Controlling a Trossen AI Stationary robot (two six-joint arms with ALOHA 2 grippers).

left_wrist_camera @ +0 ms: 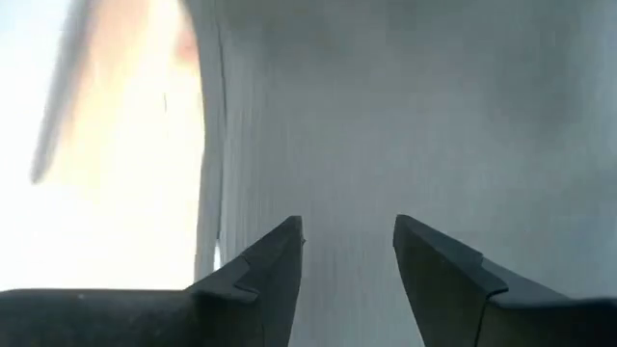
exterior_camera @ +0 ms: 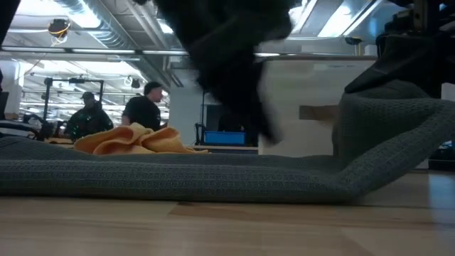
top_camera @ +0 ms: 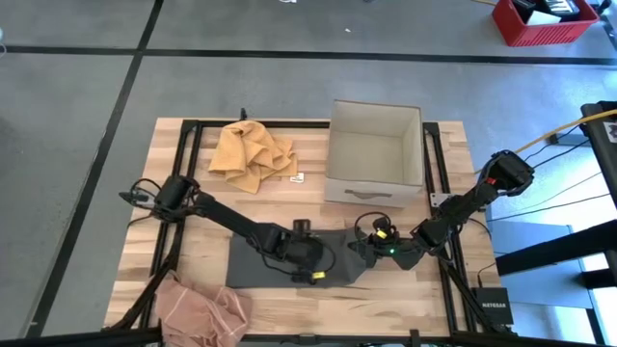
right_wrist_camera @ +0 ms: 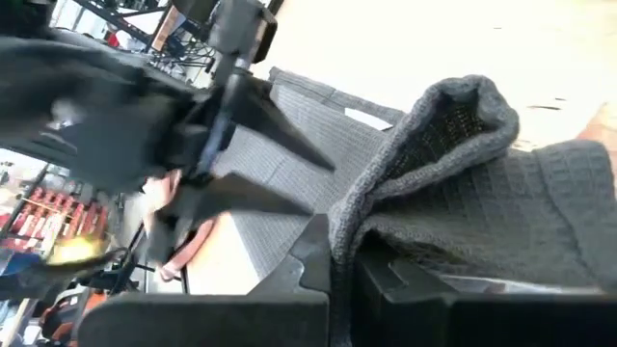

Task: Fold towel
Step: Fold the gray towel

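Clearly, the right gripper [right_wrist_camera: 339, 253] has its jaws pressed together, pinching a bunched corner of the grey towel [top_camera: 280, 260] and lifting it off the wooden table [top_camera: 174, 207]. Opposite it, the left gripper [left_wrist_camera: 347, 253] hovers low over the flat part of the towel with its jaws spread, holding nothing. The towel lies near the table's middle, in front of a cardboard box [top_camera: 374, 154]. A fold looks under way; the next move likely calls for carrying the raised corner across. The low view is partly blocked by a dark arm. An orange cloth [top_camera: 253, 154] and a pink cloth [top_camera: 198, 308] lie well apart.
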